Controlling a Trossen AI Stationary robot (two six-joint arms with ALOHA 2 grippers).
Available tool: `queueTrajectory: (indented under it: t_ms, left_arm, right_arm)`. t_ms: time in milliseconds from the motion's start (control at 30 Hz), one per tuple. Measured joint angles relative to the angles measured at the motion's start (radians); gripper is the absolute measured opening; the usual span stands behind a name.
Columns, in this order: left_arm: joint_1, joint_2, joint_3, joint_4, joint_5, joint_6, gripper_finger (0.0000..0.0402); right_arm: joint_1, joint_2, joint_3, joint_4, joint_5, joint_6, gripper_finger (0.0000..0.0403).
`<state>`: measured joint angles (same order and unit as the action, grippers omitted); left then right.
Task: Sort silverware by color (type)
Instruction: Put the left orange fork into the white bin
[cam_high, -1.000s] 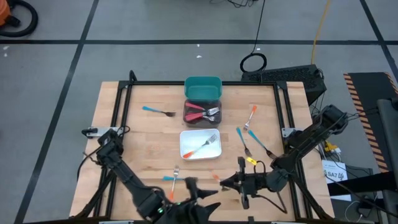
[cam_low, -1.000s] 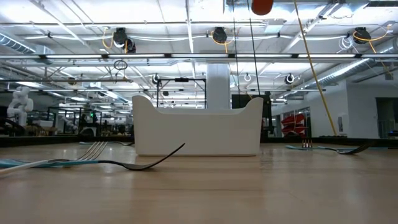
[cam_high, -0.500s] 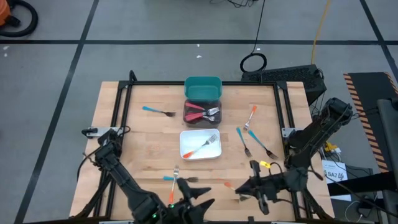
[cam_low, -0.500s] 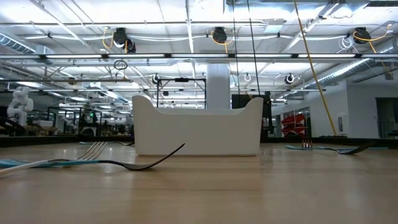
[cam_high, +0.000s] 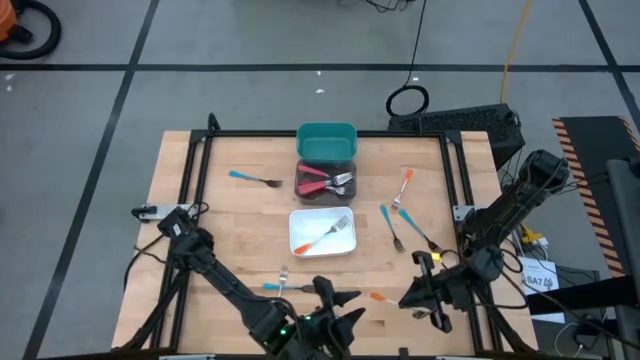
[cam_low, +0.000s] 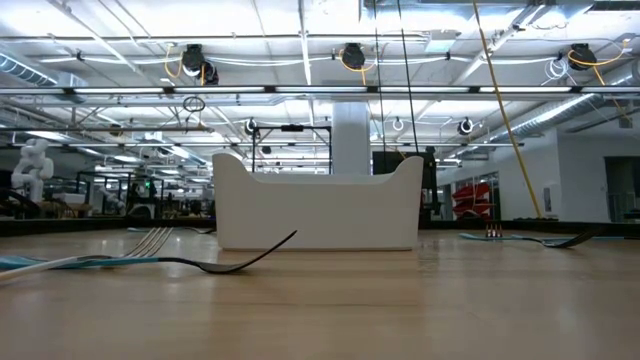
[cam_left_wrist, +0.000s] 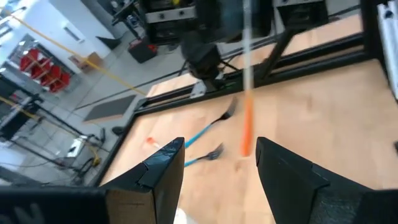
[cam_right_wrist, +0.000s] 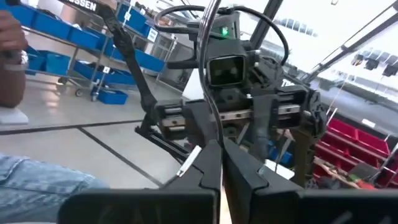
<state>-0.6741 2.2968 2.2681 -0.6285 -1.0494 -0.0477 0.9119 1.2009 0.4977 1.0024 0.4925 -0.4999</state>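
My right gripper (cam_high: 403, 297) (cam_right_wrist: 221, 146) is near the table's front edge and is shut on an orange-handled fork (cam_high: 378, 296). The fork's handle points toward my left gripper (cam_high: 345, 298). My left gripper (cam_left_wrist: 217, 146) is open and faces it. The blurred orange handle (cam_left_wrist: 247, 127) shows between its fingers, apart from both. Farther back stand a teal bin (cam_high: 326, 138), a dark bin (cam_high: 304, 188) with red-handled forks and a white bin (cam_high: 297, 240) holding one fork. Blue-handled forks (cam_high: 252, 180) (cam_high: 390, 225) and an orange one (cam_high: 403, 187) lie flat on the wood. My right gripper pinches the fork's thin metal end (cam_right_wrist: 212, 134) between its two shut fingers. The fingers come about level from the table's right side and lie along the fork. The fork is clear of the table, and its orange handle (cam_high: 376, 296) sticks out toward the left gripper.
A blue fork (cam_high: 272, 286) lies beside the left arm near the front edge. In the low view it lies in front of the white bin (cam_low: 318, 210). Another blue fork (cam_high: 428, 240) lies near the right arm. Black frame rails (cam_high: 200, 180) run along the table's sides.
My right gripper has drawn back toward the table's right edge, tipping upward, and has carried the orange fork along. My left gripper has followed it toward the right and sunk a little, staying open.
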Motion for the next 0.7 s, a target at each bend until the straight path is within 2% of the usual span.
queueTrajectory:
  t_ms: [233,367,700]
  left_arm:
    - [0.031,0.034,0.000,0.078,0.043,0.041,0.0198]
    - [0.050,0.056,0.000,0.119,0.101,0.054,0.0198]
    - [0.066,0.074,0.000,0.149,0.108,0.078,0.0198]
  right_arm:
    - [-0.002,-0.014,-0.035,0.021,-0.081,-0.026,0.0000]
    - [-0.002,-0.014,-0.035,0.030,-0.083,-0.046,0.0000]
    - [-0.002,-0.014,-0.035,0.044,-0.083,-0.079,0.0000]
